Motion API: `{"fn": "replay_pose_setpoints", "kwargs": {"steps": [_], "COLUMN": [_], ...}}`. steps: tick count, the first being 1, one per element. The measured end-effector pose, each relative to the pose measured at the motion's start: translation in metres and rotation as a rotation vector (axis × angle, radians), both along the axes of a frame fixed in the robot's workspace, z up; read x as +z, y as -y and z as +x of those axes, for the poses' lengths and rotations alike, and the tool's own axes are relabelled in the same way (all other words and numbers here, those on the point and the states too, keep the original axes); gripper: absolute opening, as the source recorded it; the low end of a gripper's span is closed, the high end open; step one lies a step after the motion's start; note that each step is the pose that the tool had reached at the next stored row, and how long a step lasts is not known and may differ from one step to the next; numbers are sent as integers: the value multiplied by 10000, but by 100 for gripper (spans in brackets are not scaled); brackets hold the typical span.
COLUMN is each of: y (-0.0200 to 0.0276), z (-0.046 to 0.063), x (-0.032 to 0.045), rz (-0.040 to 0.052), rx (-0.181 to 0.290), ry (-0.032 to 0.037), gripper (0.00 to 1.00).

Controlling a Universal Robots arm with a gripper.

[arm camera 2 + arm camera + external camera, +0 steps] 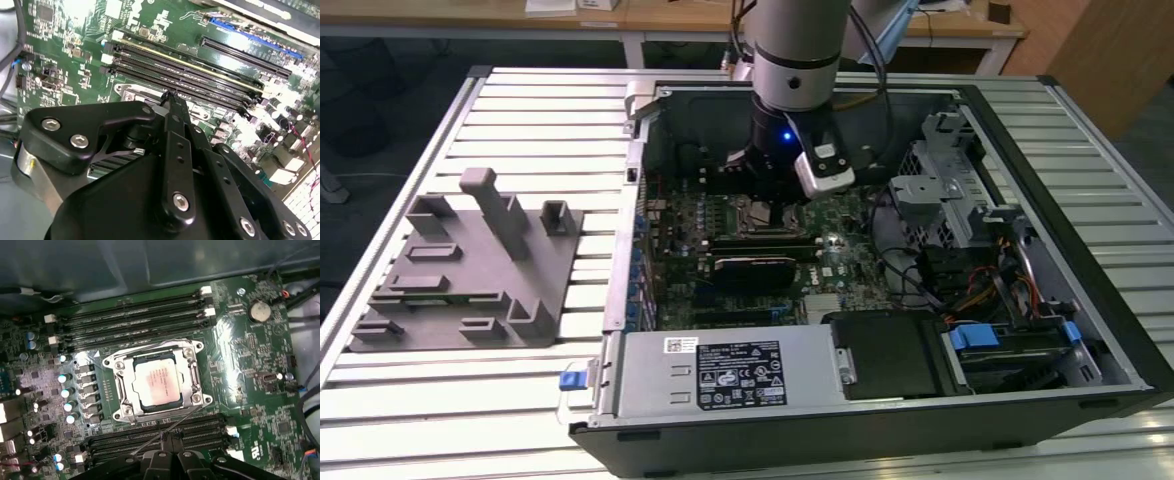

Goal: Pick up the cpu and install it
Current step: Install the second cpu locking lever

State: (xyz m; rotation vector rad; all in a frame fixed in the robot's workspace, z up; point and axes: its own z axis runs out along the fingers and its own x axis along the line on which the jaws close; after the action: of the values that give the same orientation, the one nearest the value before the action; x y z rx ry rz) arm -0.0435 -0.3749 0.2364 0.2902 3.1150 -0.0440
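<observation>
The cpu [156, 382], a pale silver square chip, lies flat inside the metal socket frame [121, 392] on the green motherboard [250, 370]. In the first wrist view my gripper [167, 439] hangs above the board, off to one side of the socket, over the memory slots [165, 432]. Its black fingers [172, 107] meet at the tips with nothing between them. In the exterior view the gripper [771, 203] reaches down into the open computer case [1121, 330], at its far middle.
A grey plastic block with upright posts [460, 270] lies on the slatted table at the exterior view's left. Inside the case are a power supply [720, 375] at the near side, a drive cage [947, 190] and cables at the right, and a black module [754, 268].
</observation>
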Motion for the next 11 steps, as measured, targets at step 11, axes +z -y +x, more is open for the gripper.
{"fn": "replay_pose_setpoints", "kwargs": {"steps": [11], "y": [4], "z": [-73], "x": [-100], "rz": [49], "rx": [1379], "ry": [2], "gripper": [11]}}
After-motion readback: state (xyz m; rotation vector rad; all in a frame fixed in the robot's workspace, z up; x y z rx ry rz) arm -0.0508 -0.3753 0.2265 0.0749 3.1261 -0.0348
